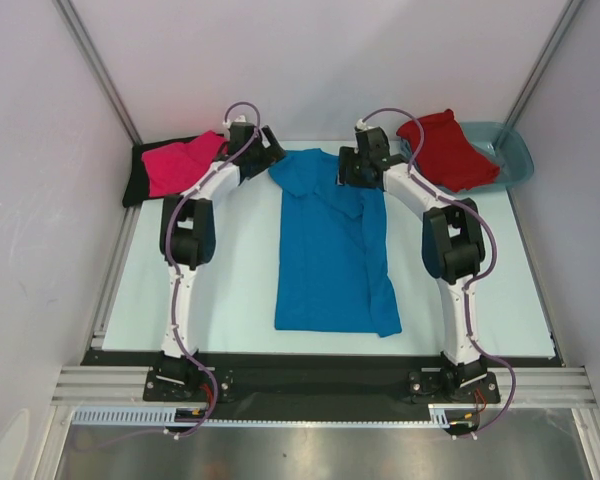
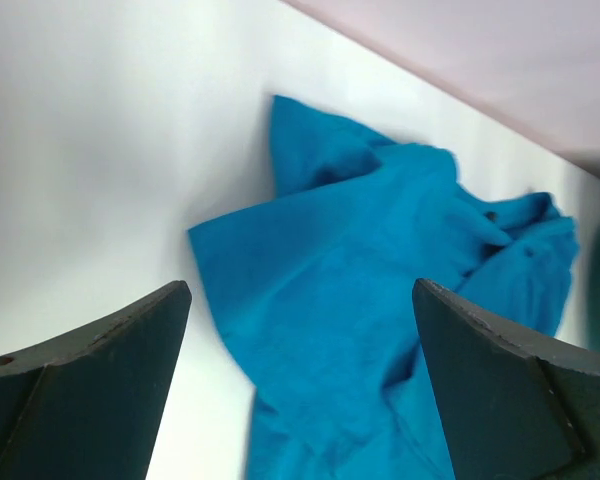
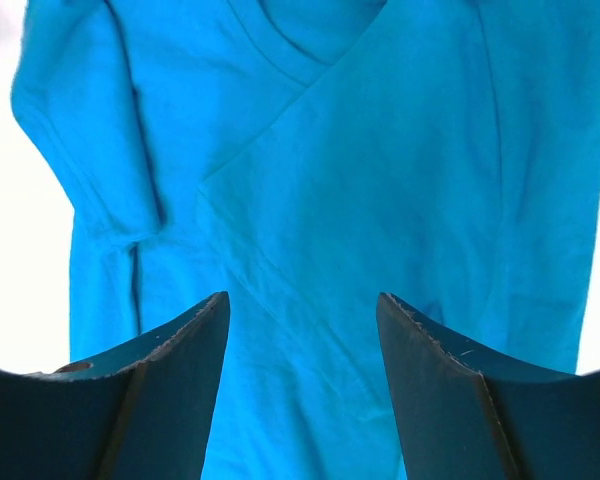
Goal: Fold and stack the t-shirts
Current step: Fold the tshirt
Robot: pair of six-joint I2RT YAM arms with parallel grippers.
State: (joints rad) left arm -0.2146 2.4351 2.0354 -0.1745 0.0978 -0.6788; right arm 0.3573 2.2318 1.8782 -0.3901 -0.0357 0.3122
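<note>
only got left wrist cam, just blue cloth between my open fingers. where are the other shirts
Observer: The red t-shirt is draped in the teal tub at the far right corner.
Operator: pink and black ones?
Observer: The pink t-shirt lies on top of the black t-shirt at the far left corner.
Operator: whats my right arm doing
Observer: The right gripper hovers open over the blue t-shirt just below its collar, holding nothing.
</note>
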